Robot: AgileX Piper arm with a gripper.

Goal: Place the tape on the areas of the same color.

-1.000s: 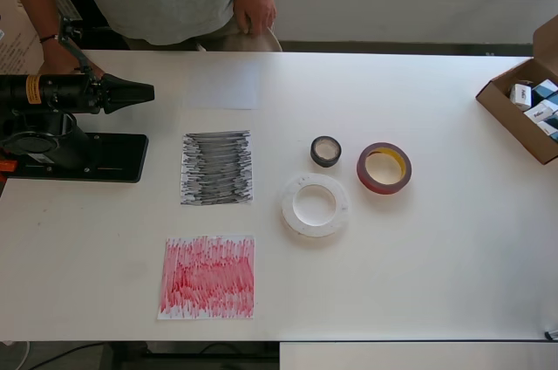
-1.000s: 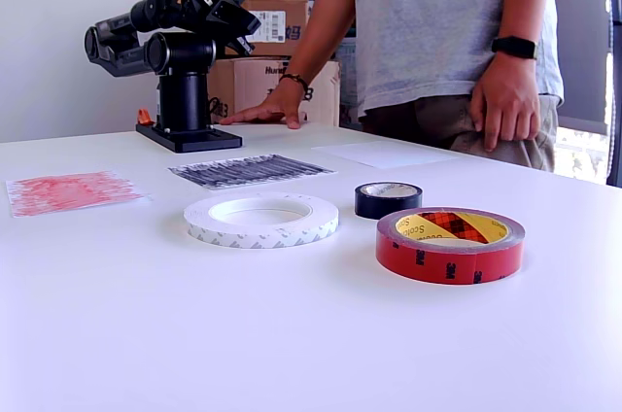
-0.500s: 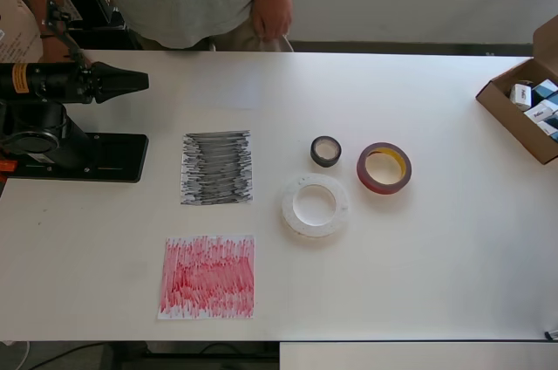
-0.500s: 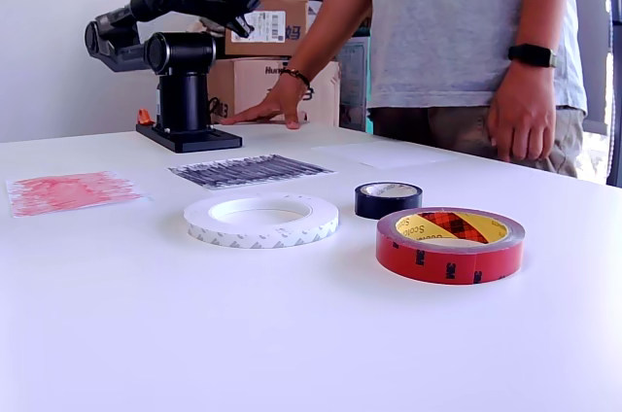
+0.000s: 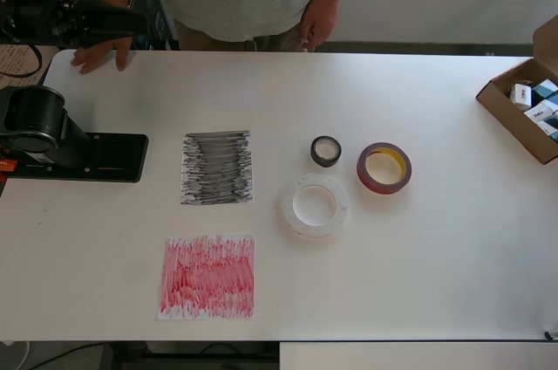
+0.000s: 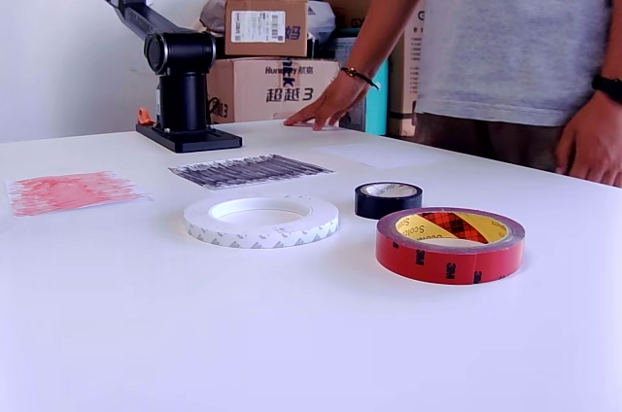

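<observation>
Tape rolls lie flat on the bench (image 5: 436,283), none on a sheet: black roll (image 5: 326,151), red roll (image 5: 384,167) and white roll (image 5: 315,205) cluster at the overhead view's centre-right, with black-scribbled sheet (image 5: 217,167) and red-scribbled sheet (image 5: 207,277) to their left. Jaws (image 5: 122,21), raised at upper left, are well apart from all rolls; their opening cannot be determined.

Red tape roll (image 6: 450,245): glossy plastic sides shining. White tape roll (image 6: 260,220): matt, papery. Table (image 6: 146,334): smooth, showing faint sheen. Boxes (image 6: 266,18): matt cardboard.
</observation>
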